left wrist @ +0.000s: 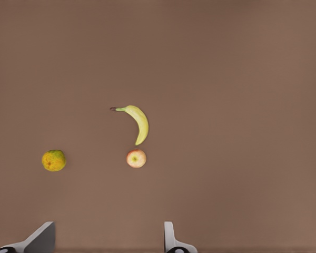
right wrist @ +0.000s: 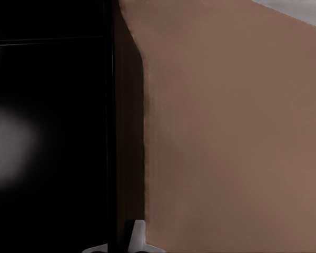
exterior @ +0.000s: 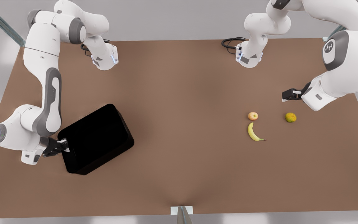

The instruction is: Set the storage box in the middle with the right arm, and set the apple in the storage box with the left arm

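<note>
The right gripper (exterior: 63, 146) is clamping its jaws on the storage box (exterior: 96, 138) rim; a thin hold could slip when dragging. The left gripper (exterior: 286, 95), jaws apart, is waiting near the apple (exterior: 253, 116).

Right arm, at the front view's left: links folded downward, wrist low, its end effector (exterior: 63, 146) at the rim of the storage box (exterior: 96, 138), one finger (right wrist: 138, 236) outside the box wall, the wall between the fingers. Left arm, at the front view's right: forearm reaching inward, its end effector (exterior: 286, 95) hanging above the counter (exterior: 179, 174), fingers (left wrist: 170, 237) spread apart, holding nothing.
</note>
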Controlling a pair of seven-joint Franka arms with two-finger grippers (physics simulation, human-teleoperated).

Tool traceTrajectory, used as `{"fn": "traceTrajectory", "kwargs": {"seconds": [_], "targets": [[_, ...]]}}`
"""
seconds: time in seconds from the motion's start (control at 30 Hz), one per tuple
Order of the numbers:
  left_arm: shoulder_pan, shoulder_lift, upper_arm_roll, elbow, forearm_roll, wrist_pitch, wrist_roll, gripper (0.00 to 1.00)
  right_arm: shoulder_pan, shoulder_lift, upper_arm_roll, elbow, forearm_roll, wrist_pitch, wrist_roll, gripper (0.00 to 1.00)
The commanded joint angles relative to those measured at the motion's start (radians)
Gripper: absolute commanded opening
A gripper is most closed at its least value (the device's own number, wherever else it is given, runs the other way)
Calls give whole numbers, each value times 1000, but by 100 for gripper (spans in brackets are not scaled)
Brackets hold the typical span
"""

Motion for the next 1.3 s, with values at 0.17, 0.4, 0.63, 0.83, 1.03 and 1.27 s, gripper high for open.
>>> {"fn": "traceTrajectory", "kwargs": {"seconds": [0.17, 0.4, 0.63, 0.83, 1.03, 1.27], "targets": [[1, -1, 1, 0, 1, 0, -13, 100, 252, 157, 87, 188, 84, 75, 994, 21], [1, -1, -1, 0, 1, 0, -13, 100, 369, 342, 90, 344, 78, 221, 1209, 21], [1, 3, -1, -9, 1, 0, -16, 100, 373, 382, 90, 357, 73, 244, 1197, 100], [-13, -49, 5, -332, 13, 306, -61, 100, 315, -26, 99, 174, -105, -35, 1204, 100], [-85, -43, 1, -786, 16, 870, -128, 100, 71, -355, 101, 5, -447, -324, 876, 100], [-82, 16, 42, -946, 4, 1077, -52, 100, 71, -397, 111, -50, -476, -333, 855, 100]]}}
